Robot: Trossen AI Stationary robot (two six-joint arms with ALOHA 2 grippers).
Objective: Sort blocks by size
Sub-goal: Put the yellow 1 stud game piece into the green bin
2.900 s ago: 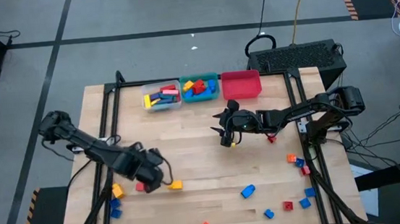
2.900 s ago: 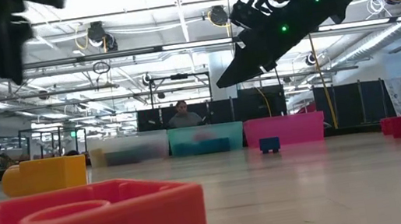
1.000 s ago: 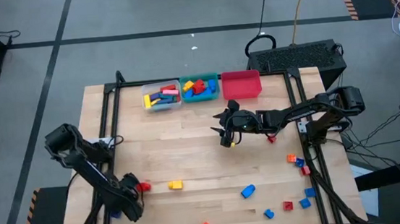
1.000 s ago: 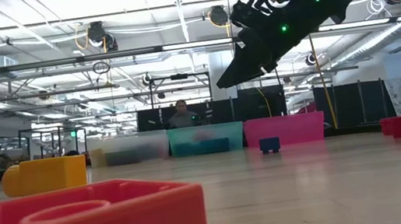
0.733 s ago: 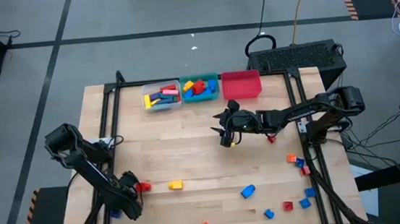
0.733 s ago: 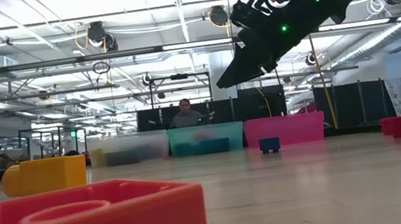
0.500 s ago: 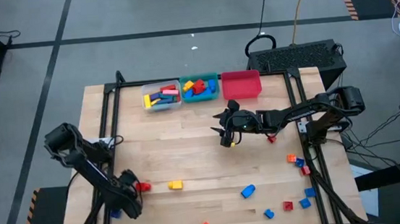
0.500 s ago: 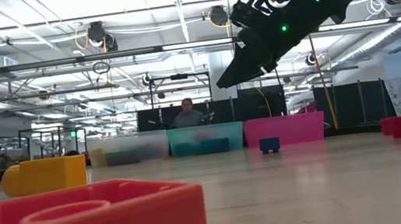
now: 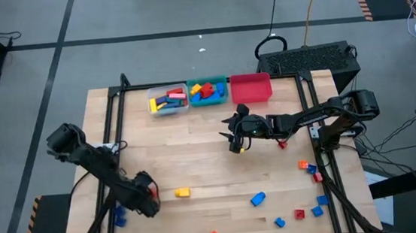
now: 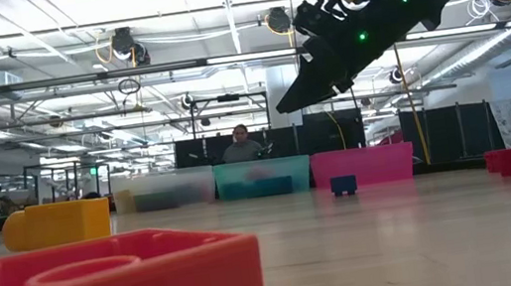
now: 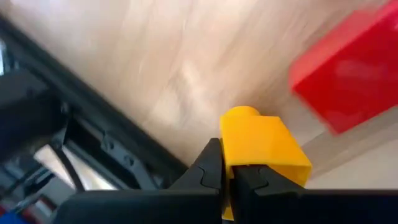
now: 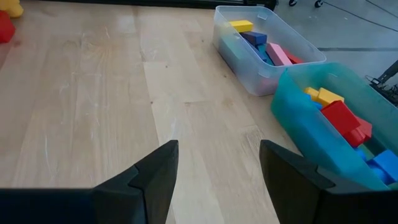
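Right gripper (image 9: 232,137) waits mid-table, fingers (image 12: 155,171) apart, holding nothing. Left gripper (image 9: 149,201) at near-left edge, fingers clamped on a yellow block (image 11: 264,146). Risk: the pinch looks shallow, so the block may slip; a red block (image 11: 348,74) lies just beside and could be knocked.

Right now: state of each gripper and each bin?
left gripper: shut on a yellow block, near the table's front-left
right gripper: open, empty, mid-table
clear bin: holds blocks
teal bin: holds blocks
red bin: no blocks visible inside
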